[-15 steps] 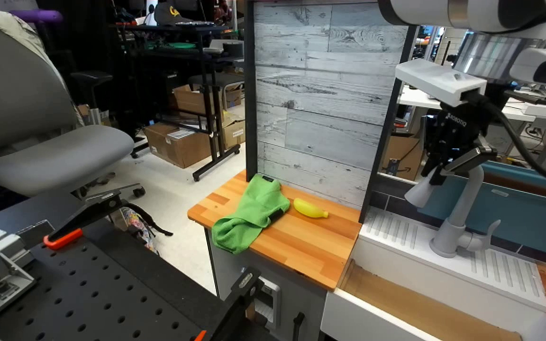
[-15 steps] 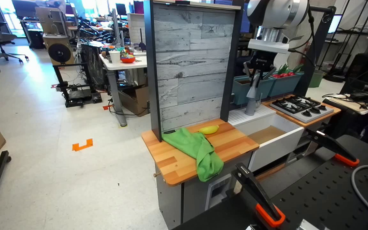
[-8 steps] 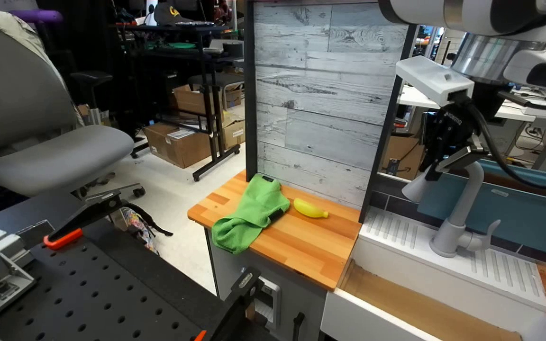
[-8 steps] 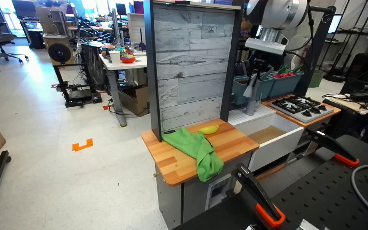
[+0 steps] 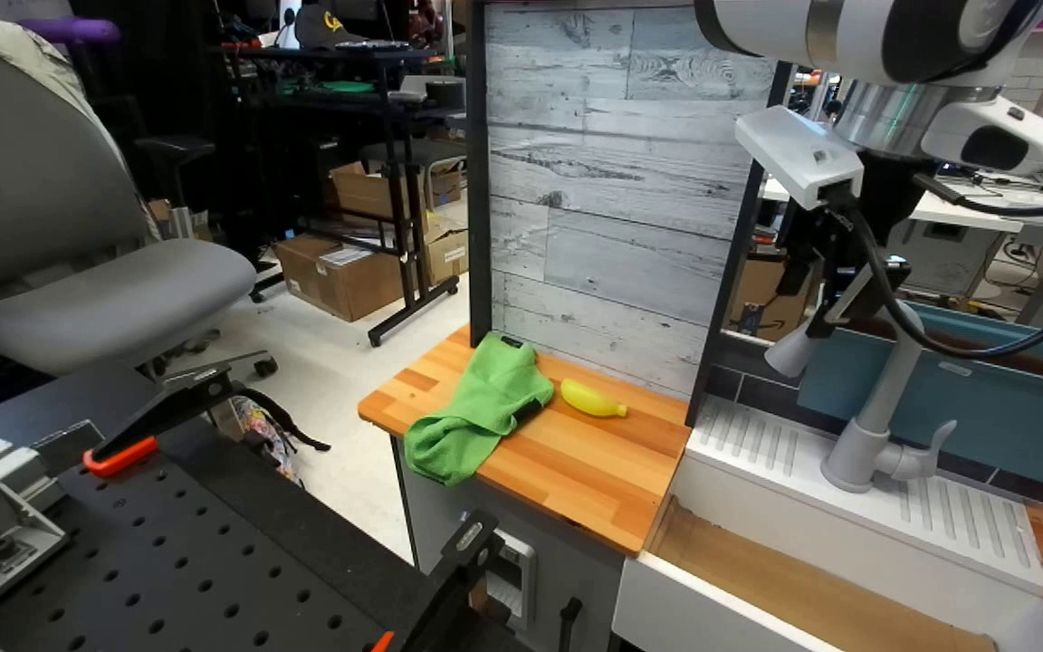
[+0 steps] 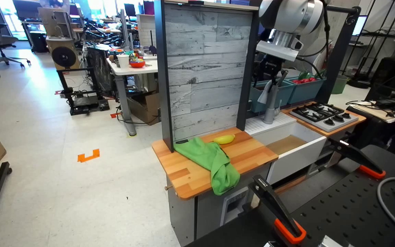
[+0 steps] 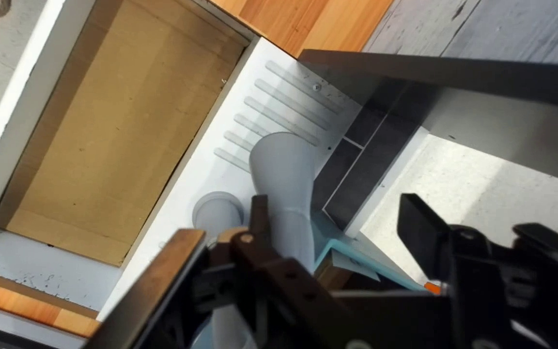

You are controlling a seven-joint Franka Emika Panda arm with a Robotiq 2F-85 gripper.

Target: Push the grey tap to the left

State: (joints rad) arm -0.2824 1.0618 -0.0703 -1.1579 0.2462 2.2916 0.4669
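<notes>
I see a black two-fingered Robotiq gripper [image 7: 334,203] hanging with its fingers [image 7: 415,220] spread wide, holding nothing. The light grey, matte, arched tap [image 5: 885,389] stands below it, the spout [image 7: 286,165] right beside one finger (whether they touch, I can't tell). Farther beneath the gripper sits a white rectangular sink basin [image 5: 829,534].

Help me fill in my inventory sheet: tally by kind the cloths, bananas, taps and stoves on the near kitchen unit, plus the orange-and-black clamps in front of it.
Green cloth: 1
Yellow banana: 1
Grey tap: 1
Stove: 1
Orange-and-black clamps: 2
Total: 6
</notes>
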